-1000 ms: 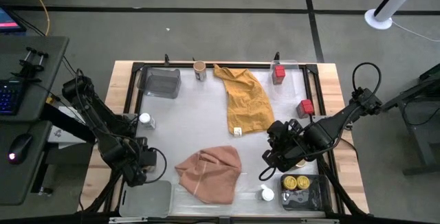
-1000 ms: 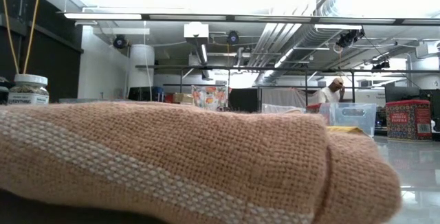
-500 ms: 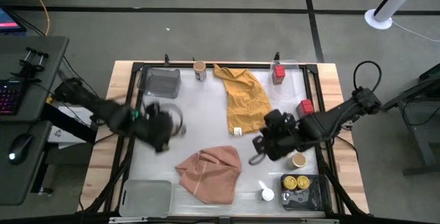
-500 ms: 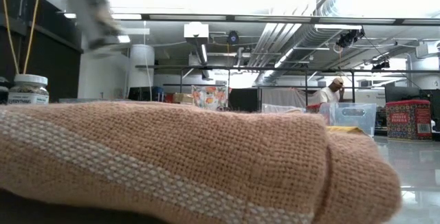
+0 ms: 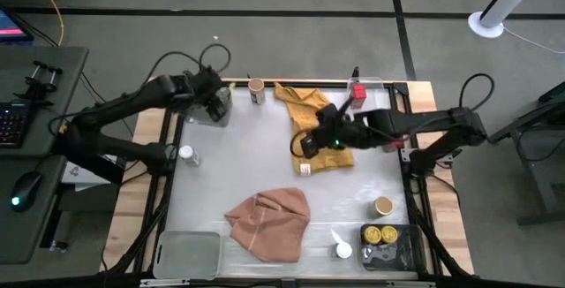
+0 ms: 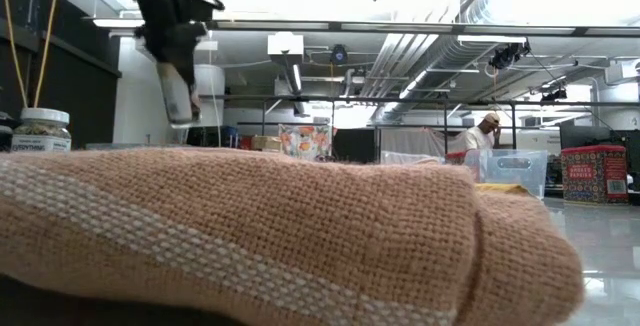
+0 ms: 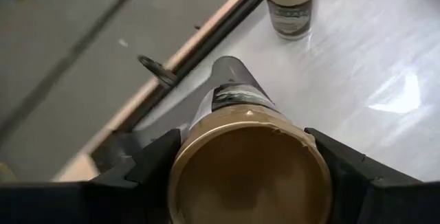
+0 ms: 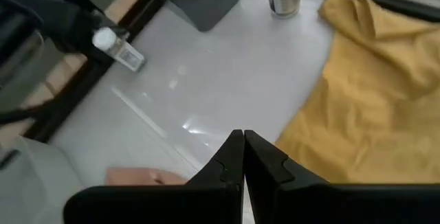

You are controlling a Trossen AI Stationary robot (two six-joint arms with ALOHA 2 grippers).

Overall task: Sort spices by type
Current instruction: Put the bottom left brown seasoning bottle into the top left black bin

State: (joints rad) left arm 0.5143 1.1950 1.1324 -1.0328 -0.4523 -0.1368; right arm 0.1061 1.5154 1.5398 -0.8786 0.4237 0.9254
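Two arms work the far end of the table (image 5: 265,173), either side of the mustard cloth (image 5: 315,129). The left gripper (image 5: 214,104) hangs over the grey tray (image 5: 201,107), well to the left of the cloth, its fingers (image 7: 344,165) clamped on a tan-lidded jar (image 7: 249,172). A second tan-lidded jar (image 5: 256,90) stands between the tray and the cloth's far corner. The right gripper (image 5: 308,144) hovers over the cloth's near half, fingers (image 8: 230,157) pressed together and holding nothing. One red tin (image 5: 357,94) sits just right of the cloth's far end. A white-lidded jar (image 5: 186,154) lies well left of the cloth. Well toward the near side from the cloth lie a third tan-lidded jar (image 5: 383,206), two yellow-lidded jars (image 5: 380,234) in a tray (image 5: 402,254), another white-lidded jar (image 5: 342,250) and a pink cloth (image 5: 267,222).
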